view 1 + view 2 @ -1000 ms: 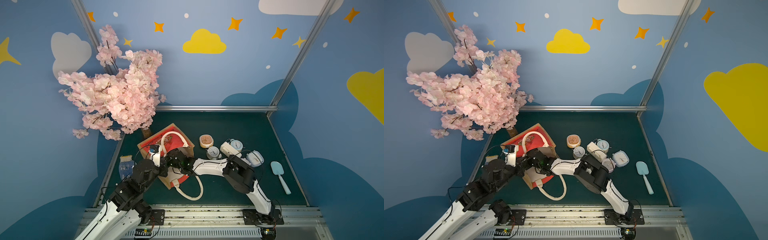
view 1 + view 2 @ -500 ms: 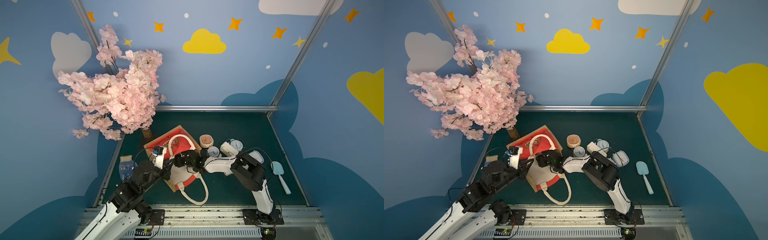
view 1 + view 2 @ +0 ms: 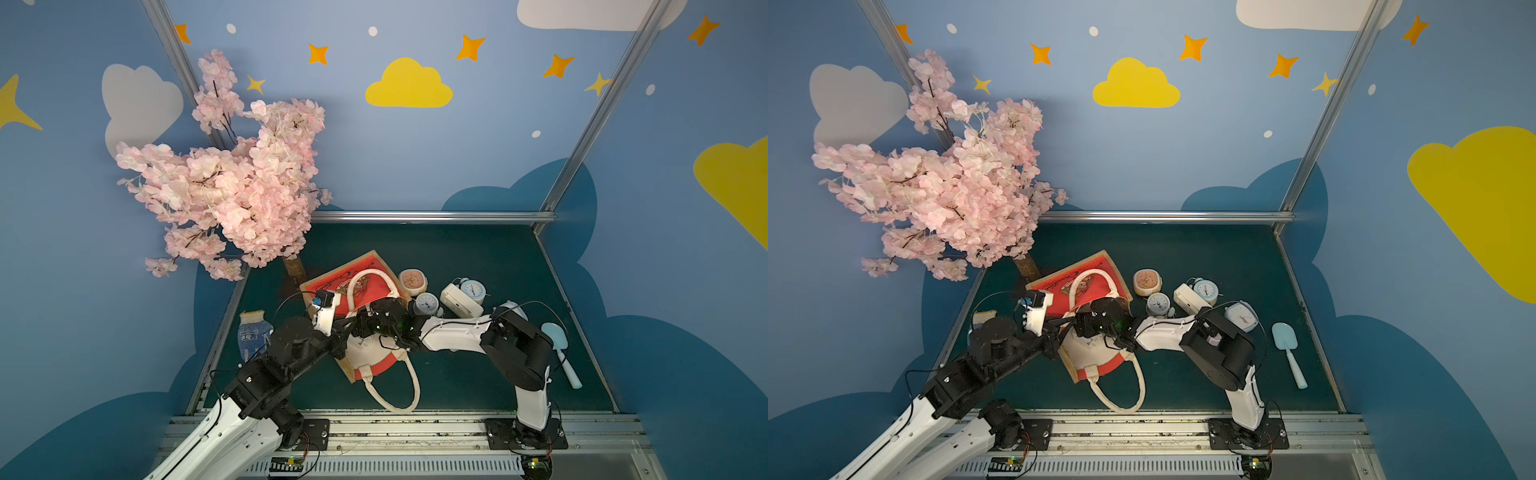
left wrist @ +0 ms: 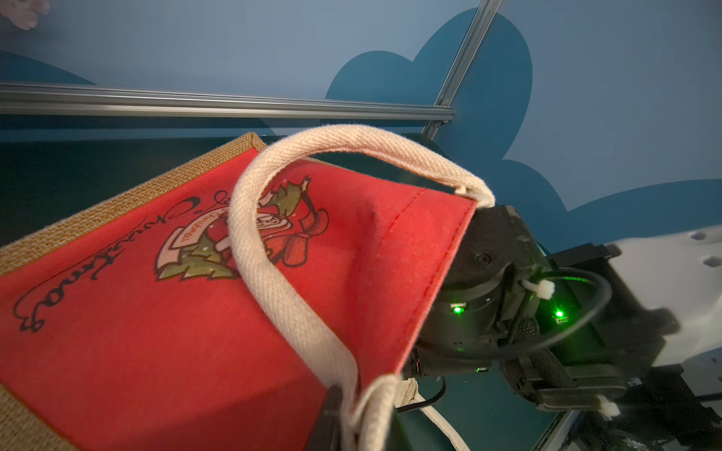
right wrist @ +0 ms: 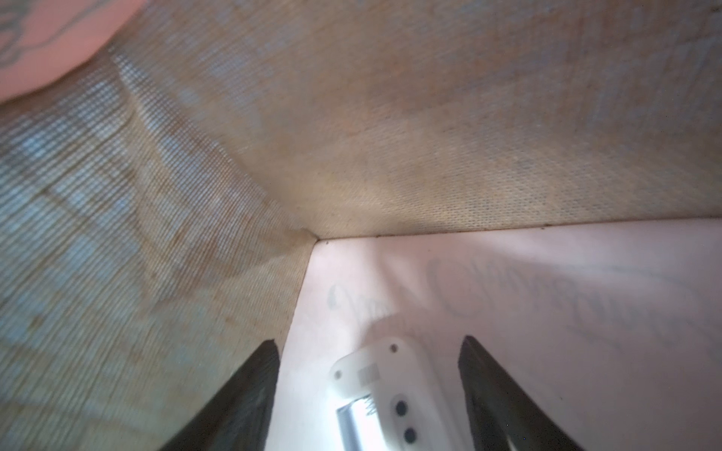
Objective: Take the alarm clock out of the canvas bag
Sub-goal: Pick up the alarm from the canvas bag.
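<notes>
The canvas bag lies on its side on the green table, red printed face up, one cream handle trailing toward the front. My left gripper is shut on the bag's rim where the upper handle is sewn on. My right gripper is inside the bag and open. The white back of the alarm clock lies between its fingers, apart from both. In both top views the right fingers and the clock are hidden by the bag.
Several other clocks stand right of the bag: a beige one, a small grey one, a white box-shaped one and a pale blue one. A blue scoop lies at right, a blue-white mitten at left, a blossom tree behind.
The bag has turned and shifted right, its red face now lying up. The right arm's elbow has swung right with it. The left gripper still holds the rim.
</notes>
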Robot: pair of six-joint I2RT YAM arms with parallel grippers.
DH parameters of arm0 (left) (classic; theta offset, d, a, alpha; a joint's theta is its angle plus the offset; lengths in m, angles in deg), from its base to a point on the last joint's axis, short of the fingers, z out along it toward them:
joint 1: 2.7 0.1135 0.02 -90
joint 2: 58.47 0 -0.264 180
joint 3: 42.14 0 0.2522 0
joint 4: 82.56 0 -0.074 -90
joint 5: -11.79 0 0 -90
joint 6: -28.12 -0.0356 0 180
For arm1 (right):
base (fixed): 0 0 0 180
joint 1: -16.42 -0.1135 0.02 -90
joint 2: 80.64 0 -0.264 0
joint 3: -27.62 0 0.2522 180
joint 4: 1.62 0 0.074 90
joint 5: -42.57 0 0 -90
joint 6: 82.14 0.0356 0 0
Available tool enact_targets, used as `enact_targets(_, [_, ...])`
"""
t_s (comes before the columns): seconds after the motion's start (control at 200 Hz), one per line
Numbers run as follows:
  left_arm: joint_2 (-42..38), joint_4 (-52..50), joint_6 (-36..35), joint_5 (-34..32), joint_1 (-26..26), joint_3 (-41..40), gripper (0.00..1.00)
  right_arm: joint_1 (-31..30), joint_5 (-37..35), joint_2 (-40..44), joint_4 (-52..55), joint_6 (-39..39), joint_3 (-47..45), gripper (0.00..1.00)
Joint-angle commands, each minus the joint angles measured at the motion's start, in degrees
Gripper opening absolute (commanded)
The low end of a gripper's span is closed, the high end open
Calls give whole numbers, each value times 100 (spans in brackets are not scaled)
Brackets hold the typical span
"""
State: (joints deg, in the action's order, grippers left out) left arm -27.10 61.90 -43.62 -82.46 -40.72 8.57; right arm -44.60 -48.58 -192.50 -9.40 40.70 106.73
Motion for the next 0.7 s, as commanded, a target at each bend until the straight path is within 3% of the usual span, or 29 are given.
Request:
enact_targets(0.0, [-164,167,16,78,-21,-19,16,97,416,289,599,-41,78,76])
enact_targets(0.155, [-345,153,11,-3,-19,-99,16,-76,1007,290,1714,-613,537,80])
enact_targets(0.24, [-449,118,11,-23,-19,-133,16,-235,917,142,2450,-1337,827,84])
enact_targets(0.325, [-602,91,52,-49,-21,-232,16,-260,992,-8,3086,-1586,1094,84])
enact_targets(0.506, [-842,88,113,-150,-21,-401,17,-451,1063,-62,3409,-2001,1069,84])
enact_targets(0.696, [-772,47,55,-139,-21,-311,17,-451,610,-117,3830,-2194,1025,86])
